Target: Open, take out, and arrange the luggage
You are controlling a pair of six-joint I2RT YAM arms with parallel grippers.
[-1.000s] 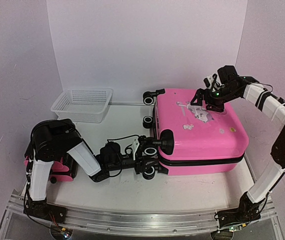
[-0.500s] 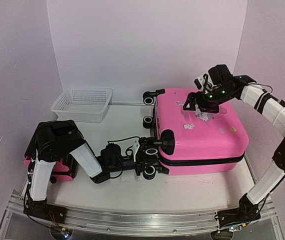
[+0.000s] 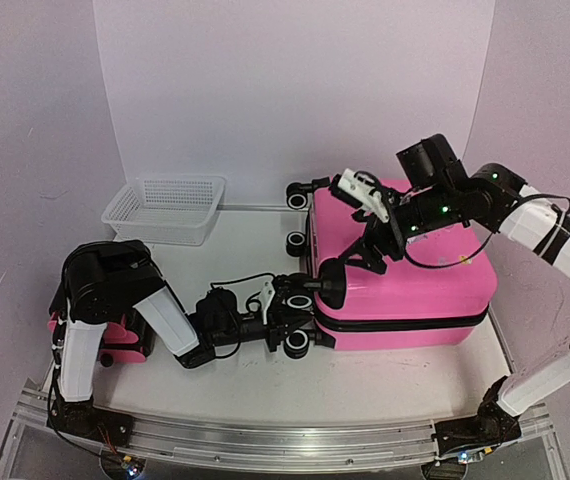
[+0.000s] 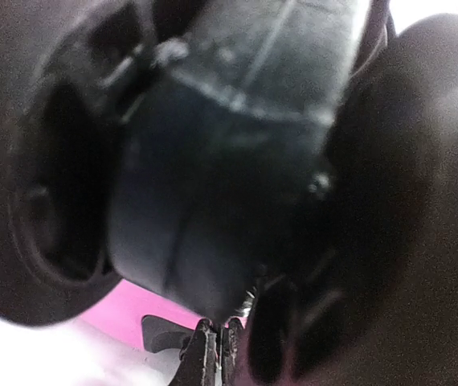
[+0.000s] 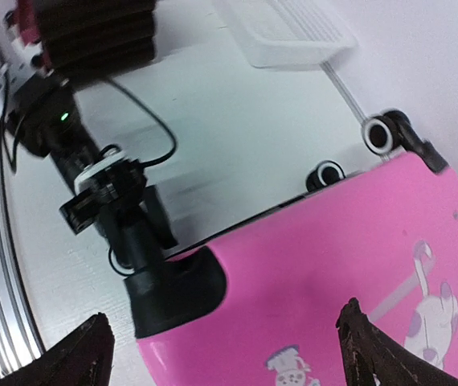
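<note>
One white basket (image 3: 161, 231) back-left, well apart from luggage (image 3: 415, 285).

The left arm (image 3: 165, 315) lies low, folded at the elbow, and reaches to the near left corner of the suitcase (image 3: 415, 285), where the left gripper (image 3: 293, 308) is closed tight. The right arm (image 3: 550, 225) arches over the suitcase, and the right gripper (image 3: 363, 222) is spread wide above its left edge.
</note>
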